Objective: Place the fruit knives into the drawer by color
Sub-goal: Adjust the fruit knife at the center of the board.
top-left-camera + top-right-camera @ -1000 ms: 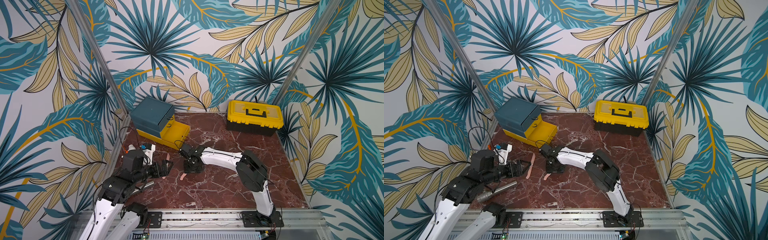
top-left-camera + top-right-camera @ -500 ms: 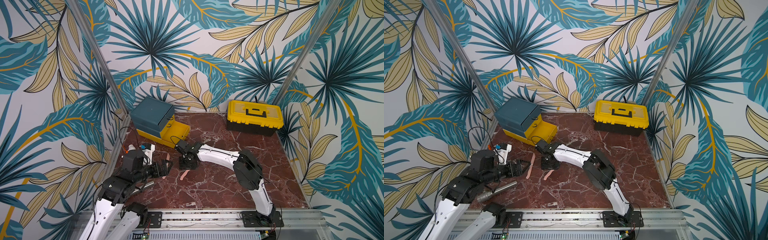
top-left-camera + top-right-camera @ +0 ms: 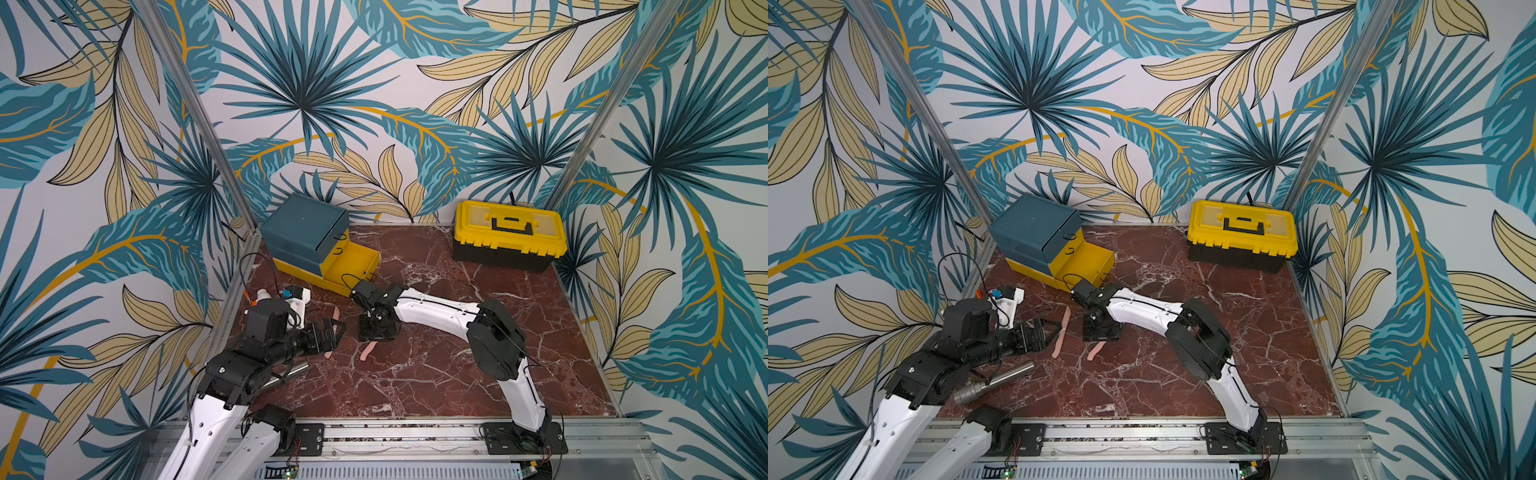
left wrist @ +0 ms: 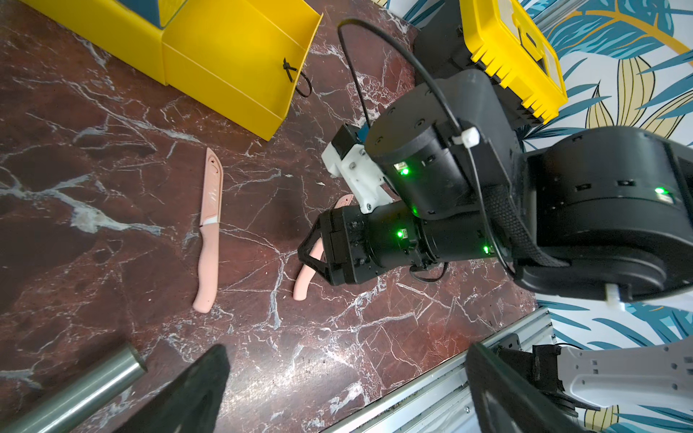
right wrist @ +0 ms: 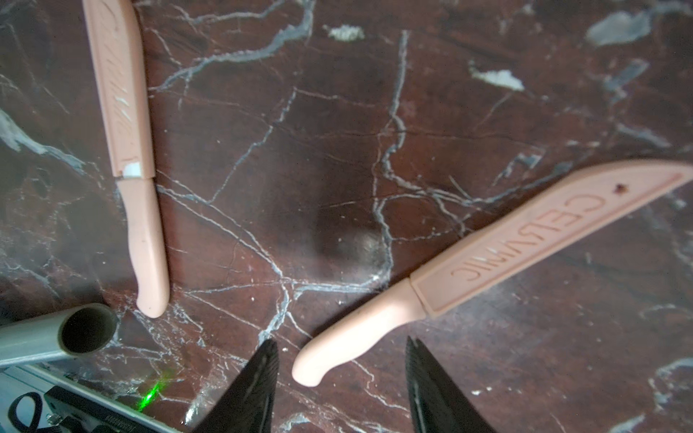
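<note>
Setting: We see a dark red marble tabletop [image 3: 415, 374] with white veins, boxed in by walls papered with large teal and tan leaves.

Drawer: The drawer [image 3: 307, 228], a small chest in dark teal casing, stands in the far left corner. One yellow drawer [image 3: 353, 262] is pulled out toward the middle of the tabletop, with a thin black ring pull on its front.

Toolbox: A yellow toolbox [image 3: 509, 232] with a black handle sits at the far right, well apart from everything else.

First pink knife: The first pink knife [image 3: 1061, 332] lies flat on the tabletop between the two arms. Its sheathed blade points toward the chest and its handle toward the front rail.

Second pink knife: The second pink knife [image 5: 487, 255] lies flat just beside it, under the right arm's wrist. We read raised letters, "CERAMIC", on its sheath.

Right end effector: The right end effector [image 5: 339, 352] points straight down over that knife's handle. Its dark fingers [image 5: 255, 382] stand apart on either side of the handle with a gap on each side, so it is released and grips nothing.

Left end effector: The left end effector [image 3: 1050, 332] is spread wide and holds nothing. It hangs high at the left, aimed at the knives, near the first one.

Steel cylinder: A shiny steel cylinder [image 3: 1000, 380] lies on its side at the front left, beside the left arm.
</note>
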`<state>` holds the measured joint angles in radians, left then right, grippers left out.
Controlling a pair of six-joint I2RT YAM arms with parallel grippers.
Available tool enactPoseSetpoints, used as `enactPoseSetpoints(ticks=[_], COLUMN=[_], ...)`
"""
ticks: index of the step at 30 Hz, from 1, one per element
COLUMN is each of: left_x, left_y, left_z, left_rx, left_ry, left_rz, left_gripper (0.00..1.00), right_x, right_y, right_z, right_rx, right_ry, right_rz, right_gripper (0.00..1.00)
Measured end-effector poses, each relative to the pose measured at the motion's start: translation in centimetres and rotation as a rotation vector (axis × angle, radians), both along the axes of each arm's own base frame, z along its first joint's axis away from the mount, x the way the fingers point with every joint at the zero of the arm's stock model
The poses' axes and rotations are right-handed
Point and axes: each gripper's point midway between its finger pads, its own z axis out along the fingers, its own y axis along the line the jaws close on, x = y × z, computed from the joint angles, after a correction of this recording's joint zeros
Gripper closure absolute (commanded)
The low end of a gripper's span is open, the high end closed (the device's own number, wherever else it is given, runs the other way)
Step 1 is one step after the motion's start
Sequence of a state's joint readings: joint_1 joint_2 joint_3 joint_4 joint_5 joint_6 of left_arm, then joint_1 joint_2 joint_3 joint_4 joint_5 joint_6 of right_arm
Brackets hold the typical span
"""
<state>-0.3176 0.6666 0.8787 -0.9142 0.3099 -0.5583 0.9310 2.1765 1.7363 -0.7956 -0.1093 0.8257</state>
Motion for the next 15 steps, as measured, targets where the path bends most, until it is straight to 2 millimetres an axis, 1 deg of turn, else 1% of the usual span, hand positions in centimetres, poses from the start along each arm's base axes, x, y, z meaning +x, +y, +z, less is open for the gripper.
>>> enactPoseSetpoints(ticks=[3, 6, 7, 8, 10, 12, 15], left_x=[0.00, 0.02, 0.03, 0.02, 0.02, 0.05, 0.06], left_y=[0.01, 0.05, 0.06, 0.06, 0.06, 0.10, 0.10], left_z=[-0.01, -0.02, -0.02, -0.01, 0.01, -0.01, 0.00], left_rx=[0.001, 0.002, 0.003, 0.003, 0.002, 0.004, 0.005], left_ry=[0.000, -0.001, -0.001, -0.001, -0.002, -0.002, -0.003], left_rz=[0.000, 0.002, 0.002, 0.003, 0.003, 0.004, 0.005], left_gripper=[0.00, 0.00, 0.00, 0.00, 0.00, 0.00, 0.00], right_x=[-0.01, -0.26, -0.29, -0.30, -0.42, -0.54, -0.67], right_y=[0.25, -0.04, -0.07, -0.09, -0.17, -0.22, -0.22], right_z=[-0.55, -0.77, -0.79, -0.81, -0.96, -1.02, -1.00], right_rx=[-0.002, -0.015, -0.016, -0.017, -0.018, -0.020, -0.019], right_ry=[0.014, 0.027, 0.029, 0.030, 0.036, 0.040, 0.049], right_rz=[0.002, 0.002, 0.001, -0.003, -0.006, -0.001, -0.002], right_gripper=[0.42, 0.39, 0.37, 0.31, 0.24, 0.21, 0.21])
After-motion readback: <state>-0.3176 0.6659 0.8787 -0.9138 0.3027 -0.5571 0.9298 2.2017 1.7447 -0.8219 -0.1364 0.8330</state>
